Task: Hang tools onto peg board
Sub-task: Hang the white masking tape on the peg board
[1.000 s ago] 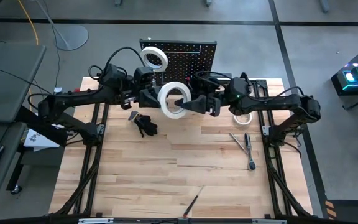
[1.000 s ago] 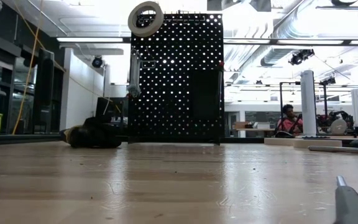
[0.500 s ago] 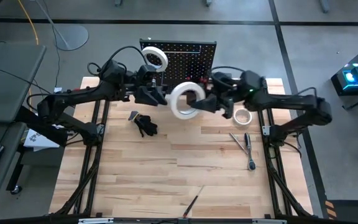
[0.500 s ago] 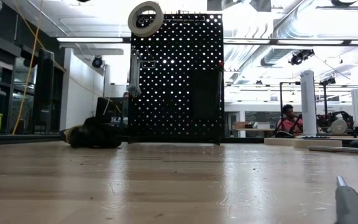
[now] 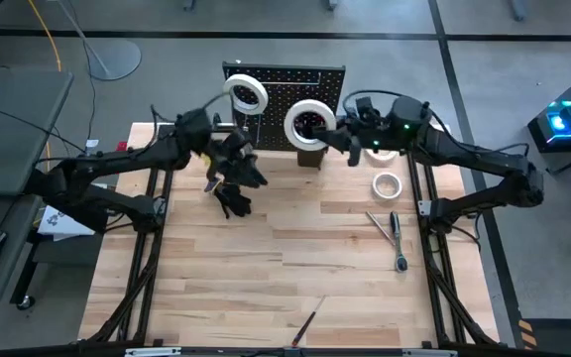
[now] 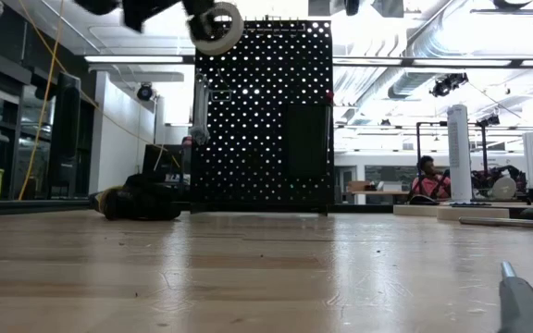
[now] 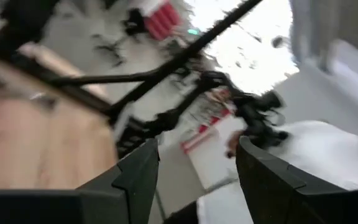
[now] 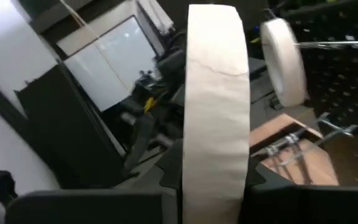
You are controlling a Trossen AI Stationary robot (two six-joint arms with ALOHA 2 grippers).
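The black peg board (image 5: 295, 94) stands upright at the table's far edge. One white tape roll (image 5: 247, 94) hangs at its upper left corner. My right gripper (image 5: 337, 136) is shut on a second white tape roll (image 5: 308, 124), held high just in front of the board's face. In the right wrist view that roll (image 8: 215, 112) shows edge-on, with the hung roll (image 8: 283, 62) behind it. My left gripper (image 5: 249, 177) stands open with nothing between its fingers (image 7: 197, 168), above a black heap (image 5: 231, 201) lying on the table. My right gripper pinches the roll across its width, one finger on each flat side (image 8: 194, 168), at the part of the rim nearest the wrist. The fingers come level from the table's right side. The roll is lifted clear of the table and stands out beyond the fingertips.
A loose white tape roll (image 5: 388, 184) and silver wrenches (image 5: 395, 238) lie on the table's right half. A slim screwdriver (image 5: 305, 323) lies near the front edge. A small black bin (image 6: 303, 139) sits on the board's front. The table's middle is bare wood.
Both grippers met at the tape roll over the table's middle. My left gripper has let go of it and has sunk toward the black heap on the left. My right gripper has carried the roll toward the far edge, up to the peg board.
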